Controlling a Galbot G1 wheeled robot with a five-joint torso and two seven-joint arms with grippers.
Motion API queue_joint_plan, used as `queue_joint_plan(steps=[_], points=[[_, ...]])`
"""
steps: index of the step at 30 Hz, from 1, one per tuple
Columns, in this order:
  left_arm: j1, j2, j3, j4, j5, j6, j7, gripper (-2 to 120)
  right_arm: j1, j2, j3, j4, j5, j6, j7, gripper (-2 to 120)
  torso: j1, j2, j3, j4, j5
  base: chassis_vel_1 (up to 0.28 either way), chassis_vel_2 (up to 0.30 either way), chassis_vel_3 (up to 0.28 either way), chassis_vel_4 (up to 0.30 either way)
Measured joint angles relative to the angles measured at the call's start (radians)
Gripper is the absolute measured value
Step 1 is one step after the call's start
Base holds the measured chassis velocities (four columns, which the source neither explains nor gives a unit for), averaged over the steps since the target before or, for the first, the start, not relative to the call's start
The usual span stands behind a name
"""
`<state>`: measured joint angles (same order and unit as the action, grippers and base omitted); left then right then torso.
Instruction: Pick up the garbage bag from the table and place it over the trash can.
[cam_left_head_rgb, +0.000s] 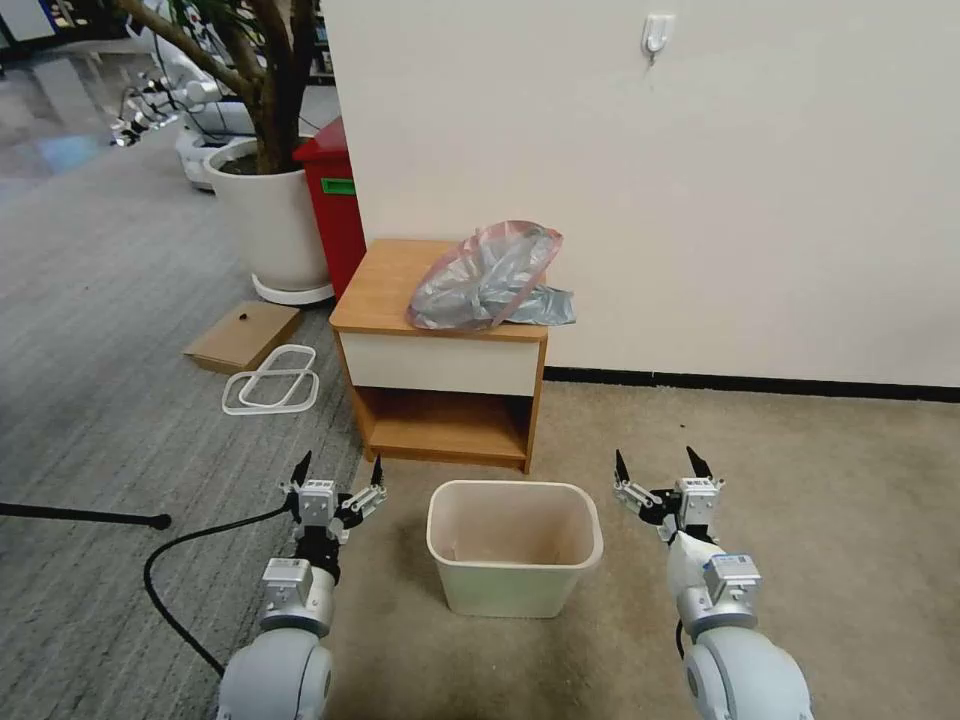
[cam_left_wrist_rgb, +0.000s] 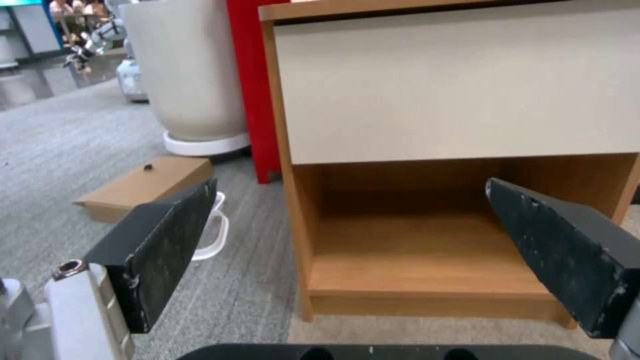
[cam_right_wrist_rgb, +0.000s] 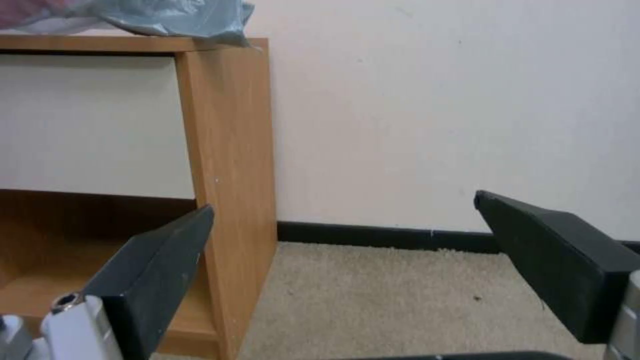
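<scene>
The garbage bag (cam_left_head_rgb: 490, 277), crinkly grey plastic with a pinkish rim, lies in a heap on the right half of the table (cam_left_head_rgb: 385, 285), a small wooden nightstand against the wall. A corner of the garbage bag (cam_right_wrist_rgb: 180, 17) hangs over the table's top edge (cam_right_wrist_rgb: 93, 44) in the right wrist view. The cream trash can (cam_left_head_rgb: 513, 547) stands on the carpet just in front of the table. My left gripper (cam_left_head_rgb: 338, 467) is open, low, left of the can. My right gripper (cam_left_head_rgb: 657, 463) is open, low, right of the can. In the left wrist view the table's lower shelf (cam_left_wrist_rgb: 413, 250) lies ahead.
A tall red bin (cam_left_head_rgb: 335, 200) and a white plant pot (cam_left_head_rgb: 265, 215) stand left of the table. A flat cardboard box (cam_left_head_rgb: 240, 335) and a white wire frame (cam_left_head_rgb: 272, 380) lie on the grey carpet. A black cable (cam_left_head_rgb: 165, 570) curls near my left arm. The wall (cam_left_head_rgb: 700, 180) is behind.
</scene>
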<state>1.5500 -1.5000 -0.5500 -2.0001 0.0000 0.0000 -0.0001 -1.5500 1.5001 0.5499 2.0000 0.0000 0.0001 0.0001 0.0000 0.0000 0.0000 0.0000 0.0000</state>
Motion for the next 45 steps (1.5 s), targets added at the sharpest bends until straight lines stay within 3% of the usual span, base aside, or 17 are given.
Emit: queue_joint_plan(steps=[45], points=[[0.000,0.000,0.000,0.000,0.000,0.000,0.000,100,0.000,0.000,0.000,0.000,0.000,0.000,0.000,100,0.000,0.000,0.000,0.0000,0.0000,0.000,0.000,0.000,0.000]])
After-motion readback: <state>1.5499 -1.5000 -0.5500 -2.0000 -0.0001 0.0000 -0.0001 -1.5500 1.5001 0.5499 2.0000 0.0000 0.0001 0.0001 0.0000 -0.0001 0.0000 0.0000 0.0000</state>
